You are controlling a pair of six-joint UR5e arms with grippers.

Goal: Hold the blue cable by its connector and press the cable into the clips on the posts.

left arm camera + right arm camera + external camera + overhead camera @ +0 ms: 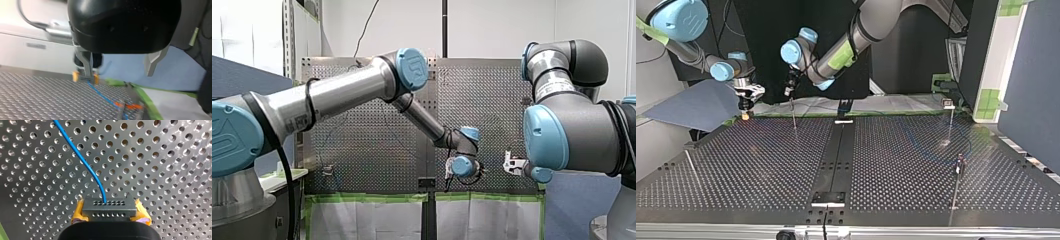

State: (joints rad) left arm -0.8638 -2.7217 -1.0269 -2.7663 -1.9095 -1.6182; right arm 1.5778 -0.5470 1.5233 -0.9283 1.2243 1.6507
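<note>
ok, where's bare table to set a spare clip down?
Top view: the left half of the table, between thin rod and centre rail, is bare. Crowded: the far left corner under my right gripper and my left gripper; the right half, with posts and blue cable.

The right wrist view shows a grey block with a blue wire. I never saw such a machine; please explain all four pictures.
Two robot arms work over a perforated table. The front view looks from behind them, the top view faces them across the table, each wrist view looks along one gripper. My right gripper is shut on the grey connector of the blue cable, which runs over the table. My left gripper is open and empty. Thin posts stand on the table.
</note>
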